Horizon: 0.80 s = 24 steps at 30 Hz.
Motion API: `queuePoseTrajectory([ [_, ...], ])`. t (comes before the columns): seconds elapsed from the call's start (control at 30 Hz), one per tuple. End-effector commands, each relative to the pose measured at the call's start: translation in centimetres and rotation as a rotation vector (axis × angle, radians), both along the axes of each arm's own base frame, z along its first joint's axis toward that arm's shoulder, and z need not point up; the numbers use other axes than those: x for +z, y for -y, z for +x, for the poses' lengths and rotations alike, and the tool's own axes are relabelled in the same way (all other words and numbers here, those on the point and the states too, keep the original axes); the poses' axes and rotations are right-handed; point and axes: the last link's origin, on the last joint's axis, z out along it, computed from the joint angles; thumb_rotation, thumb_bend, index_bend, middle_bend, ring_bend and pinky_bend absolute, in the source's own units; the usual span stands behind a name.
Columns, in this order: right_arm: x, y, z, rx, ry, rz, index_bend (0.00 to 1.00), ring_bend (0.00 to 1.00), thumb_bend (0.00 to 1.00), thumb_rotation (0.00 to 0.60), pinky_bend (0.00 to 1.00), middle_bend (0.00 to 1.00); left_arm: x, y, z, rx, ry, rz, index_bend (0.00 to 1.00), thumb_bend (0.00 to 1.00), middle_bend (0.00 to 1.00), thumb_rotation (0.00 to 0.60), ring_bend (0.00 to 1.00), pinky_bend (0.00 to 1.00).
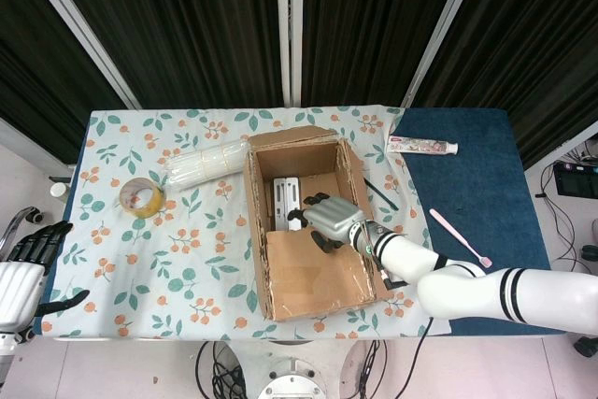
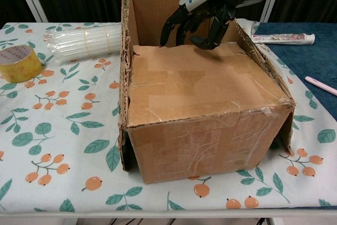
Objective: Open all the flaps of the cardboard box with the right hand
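A brown cardboard box (image 1: 313, 231) (image 2: 200, 130) stands in the middle of the flowered cloth. Its far and side flaps are folded outward, while the near flap (image 1: 313, 273) (image 2: 200, 85) lies flat over the front half of the opening. My right hand (image 1: 322, 217) (image 2: 197, 19) hangs inside the open back half, fingers spread and pointing down just above the near flap's far edge, holding nothing. A pale object (image 1: 287, 201) lies on the box floor. My left hand (image 1: 23, 268) rests low off the table's left front corner, fingers apart and empty.
A yellow tape roll (image 1: 140, 196) (image 2: 18, 62) and a bundle of clear tubes (image 1: 206, 163) (image 2: 84, 39) lie left of the box. On the blue mat to the right lie a toothpaste tube (image 1: 422, 146) (image 2: 283, 38) and a pink toothbrush (image 1: 460, 236) (image 2: 321, 85).
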Motion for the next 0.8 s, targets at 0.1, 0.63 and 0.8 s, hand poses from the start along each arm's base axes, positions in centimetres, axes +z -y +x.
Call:
queuePoseTrajectory([
  [0.1,0.7,-0.6,0.1,-0.021,0.027,0.017,0.27,0.00,0.68,0.600,0.00,0.29,-0.2,0.0,-0.1,0.001,0.003,-0.005,0.06,0.00,0.09,0.515,0.10,0.17],
  [0.63,7.2,-4.5,1.0,-0.050,0.189,0.072,0.27,0.00,0.66,0.600,0.00,0.33,-1.0,0.0,0.5,-0.024,0.004,-0.013,0.07,0.00,0.09,0.512,0.10,0.17],
  [0.8,9.5,-6.6,0.7,0.018,0.202,0.037,0.27,0.00,0.65,0.600,0.00,0.35,-1.2,0.1,1.0,-0.035,-0.004,-0.013,0.07,0.00,0.09,0.511,0.10,0.17],
])
